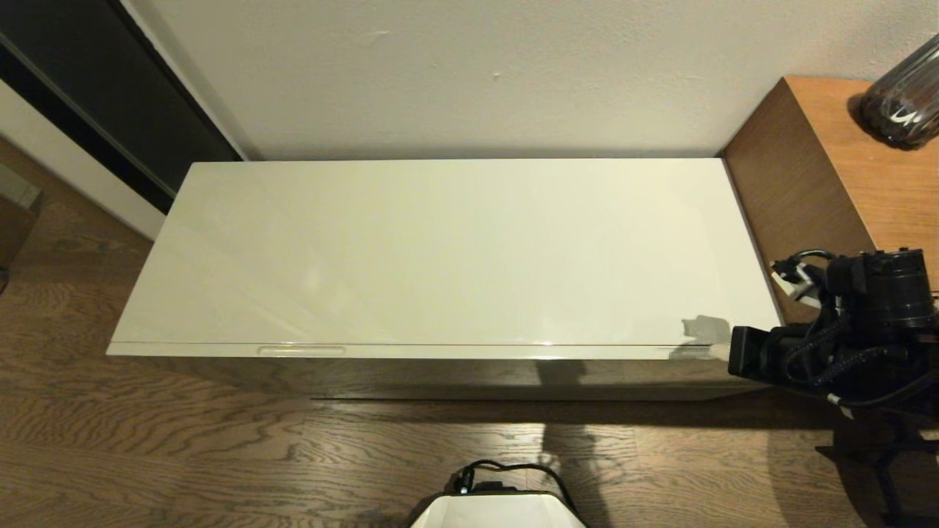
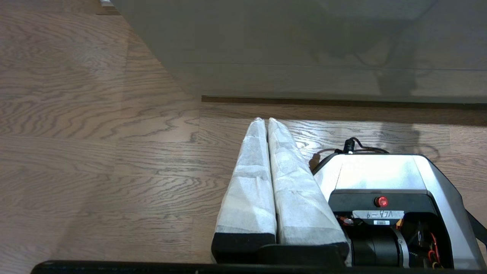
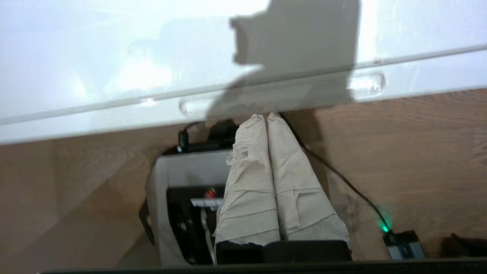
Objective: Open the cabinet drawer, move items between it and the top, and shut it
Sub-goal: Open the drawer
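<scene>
The top [image 1: 440, 249] is a glossy cream-white slab with nothing on it. Under its front edge the cabinet drawer [image 1: 440, 352] sits pushed in; one finger slot [image 1: 301, 350] shows on its left. The items are hidden. My right arm [image 1: 829, 345] hangs off the slab's front right corner. In the right wrist view, the right gripper [image 3: 264, 116] is shut and empty, its wrapped tips just short of the drawer's front strip [image 3: 114, 118], below a long finger slot [image 3: 367, 82]. My left gripper [image 2: 265, 120] is shut and empty, high over the floor before the cabinet front [image 2: 304, 45].
A taller brown wood-grain unit [image 1: 829, 169] adjoins the slab on the right and carries a dark ribbed vase [image 1: 906, 99]. My base [image 1: 499, 513] stands on the wood floor in front. A cable runs to a small box with a green light [image 3: 403, 243].
</scene>
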Tool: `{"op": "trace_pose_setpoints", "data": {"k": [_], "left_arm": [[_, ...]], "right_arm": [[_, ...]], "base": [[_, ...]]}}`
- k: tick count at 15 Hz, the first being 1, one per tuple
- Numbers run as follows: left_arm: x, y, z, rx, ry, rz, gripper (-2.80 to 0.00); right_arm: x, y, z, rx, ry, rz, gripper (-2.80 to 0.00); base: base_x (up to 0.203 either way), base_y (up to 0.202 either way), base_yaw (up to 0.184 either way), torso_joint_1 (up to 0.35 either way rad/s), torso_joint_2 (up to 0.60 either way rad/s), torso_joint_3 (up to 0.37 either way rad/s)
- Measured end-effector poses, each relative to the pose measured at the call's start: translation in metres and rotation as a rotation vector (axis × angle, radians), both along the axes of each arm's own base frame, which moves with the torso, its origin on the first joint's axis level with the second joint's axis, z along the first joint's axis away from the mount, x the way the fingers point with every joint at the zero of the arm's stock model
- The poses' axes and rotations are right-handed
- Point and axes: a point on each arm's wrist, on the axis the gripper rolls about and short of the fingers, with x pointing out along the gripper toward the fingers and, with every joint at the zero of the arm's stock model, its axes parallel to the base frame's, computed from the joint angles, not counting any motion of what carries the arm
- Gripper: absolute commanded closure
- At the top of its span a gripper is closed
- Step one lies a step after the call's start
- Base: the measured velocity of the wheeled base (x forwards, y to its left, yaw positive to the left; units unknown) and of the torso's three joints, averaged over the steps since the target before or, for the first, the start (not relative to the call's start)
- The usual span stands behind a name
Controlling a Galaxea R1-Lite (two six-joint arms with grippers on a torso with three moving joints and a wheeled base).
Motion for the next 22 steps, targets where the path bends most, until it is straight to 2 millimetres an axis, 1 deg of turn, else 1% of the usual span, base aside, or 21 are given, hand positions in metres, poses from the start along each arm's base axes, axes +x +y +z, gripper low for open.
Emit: {"op": "trace_pose_setpoints", "data": {"k": [7, 11, 14, 19, 22], "left_arm": [[0.000, 0.000, 0.000, 0.000, 0.000, 0.000, 0.00], [0.000, 0.000, 0.000, 0.000, 0.000, 0.000, 0.00], [0.000, 0.000, 0.000, 0.000, 0.000, 0.000, 0.00], [0.000, 0.000, 0.000, 0.000, 0.000, 0.000, 0.00], [0.000, 0.000, 0.000, 0.000, 0.000, 0.000, 0.00]], "right_arm": [[0.006, 0.001, -0.015, 0.016, 0.059, -0.020, 0.00], [0.012, 0.002, -0.017, 0.038, 0.023, -0.033, 0.00], [0.013, 0.002, -0.020, 0.037, 0.034, -0.035, 0.00], [0.011, 0.002, -0.038, 0.053, 0.112, -0.057, 0.00], [0.009, 0.002, -0.044, 0.062, 0.134, -0.068, 0.00]], "base": [[0.000, 0.000, 0.000, 0.000, 0.00, 0.000], [0.000, 0.000, 0.000, 0.000, 0.00, 0.000], [0.000, 0.000, 0.000, 0.000, 0.00, 0.000], [0.000, 0.000, 0.000, 0.000, 0.00, 0.000], [0.000, 0.000, 0.000, 0.000, 0.00, 0.000]]}}
